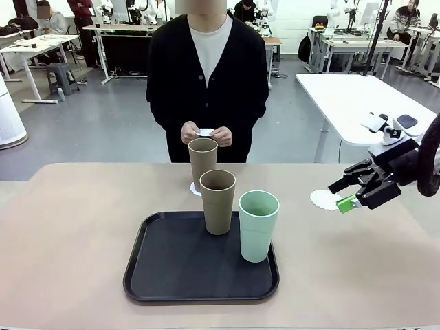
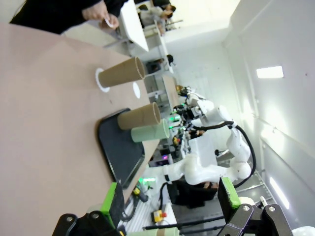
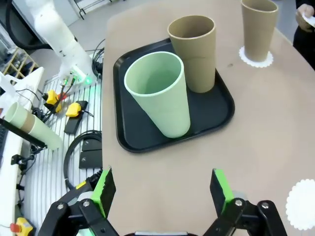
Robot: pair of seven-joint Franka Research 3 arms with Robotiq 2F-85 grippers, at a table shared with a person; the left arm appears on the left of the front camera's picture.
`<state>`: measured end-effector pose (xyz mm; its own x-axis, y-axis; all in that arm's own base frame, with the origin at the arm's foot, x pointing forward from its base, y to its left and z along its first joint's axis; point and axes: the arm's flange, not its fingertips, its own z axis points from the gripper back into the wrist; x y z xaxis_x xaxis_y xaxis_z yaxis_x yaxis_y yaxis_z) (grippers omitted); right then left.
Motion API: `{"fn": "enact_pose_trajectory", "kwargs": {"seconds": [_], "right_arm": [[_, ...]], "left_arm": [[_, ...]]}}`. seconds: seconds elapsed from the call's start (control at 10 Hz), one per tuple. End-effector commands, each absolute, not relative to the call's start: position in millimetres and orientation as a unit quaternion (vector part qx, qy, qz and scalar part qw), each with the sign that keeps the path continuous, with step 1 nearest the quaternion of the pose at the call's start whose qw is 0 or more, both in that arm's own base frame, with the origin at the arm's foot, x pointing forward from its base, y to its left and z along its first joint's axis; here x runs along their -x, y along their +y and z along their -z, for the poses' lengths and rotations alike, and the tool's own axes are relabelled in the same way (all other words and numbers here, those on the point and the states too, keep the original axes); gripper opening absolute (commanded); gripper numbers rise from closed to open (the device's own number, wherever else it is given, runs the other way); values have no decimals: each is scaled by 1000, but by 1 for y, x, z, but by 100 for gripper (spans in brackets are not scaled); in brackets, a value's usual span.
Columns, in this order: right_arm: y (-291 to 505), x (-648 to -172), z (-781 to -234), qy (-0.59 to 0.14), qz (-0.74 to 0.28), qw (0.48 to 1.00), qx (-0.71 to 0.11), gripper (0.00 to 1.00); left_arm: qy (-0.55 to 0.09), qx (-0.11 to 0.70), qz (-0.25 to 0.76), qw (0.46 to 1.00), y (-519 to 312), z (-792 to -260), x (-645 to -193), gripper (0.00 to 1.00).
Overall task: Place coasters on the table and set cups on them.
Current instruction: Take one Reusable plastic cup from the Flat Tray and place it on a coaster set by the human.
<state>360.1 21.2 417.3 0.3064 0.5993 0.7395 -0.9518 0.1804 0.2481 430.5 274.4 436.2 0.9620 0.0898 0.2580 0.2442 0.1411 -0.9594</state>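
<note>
Now the right hand (image 1: 339,196), jaws apart and empty, hangs near the bare coaster (image 1: 322,200) on the table (image 1: 69,227). Best to take the green cup (image 1: 258,225) on the tray (image 1: 172,265) at mid-height from its free side, since the brown cup (image 1: 217,201) stands just beside it, perhaps touching, then set it centred on that coaster.

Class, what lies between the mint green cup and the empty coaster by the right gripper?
The black tray puts its right rim there, then comes bare table top, nothing else, between the mint green cup and the empty coaster; the front view shows it.
</note>
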Motion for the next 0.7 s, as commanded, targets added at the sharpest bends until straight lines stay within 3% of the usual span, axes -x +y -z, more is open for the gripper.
{"fn": "enact_pose_trajectory", "kwargs": {"seconds": [0.0,0.1,0.2,0.4,0.6], "right_arm": [[21,-361,-416,-251,-533,726,-354,100],[26,-358,-409,-293,-626,630,-355,100],[30,-360,-392,-325,-667,579,-338,100],[38,-363,-365,-364,-672,560,-320,100],[43,-368,-347,-399,-635,573,-331,100]], "left_arm": [[-128,654,54,744,274,-438,-430,100],[-128,654,54,744,274,-438,-430,100],[-128,654,54,744,274,-438,-430,100],[-128,654,54,744,274,-438,-430,100],[-128,654,54,744,274,-438,-430,100]]}}
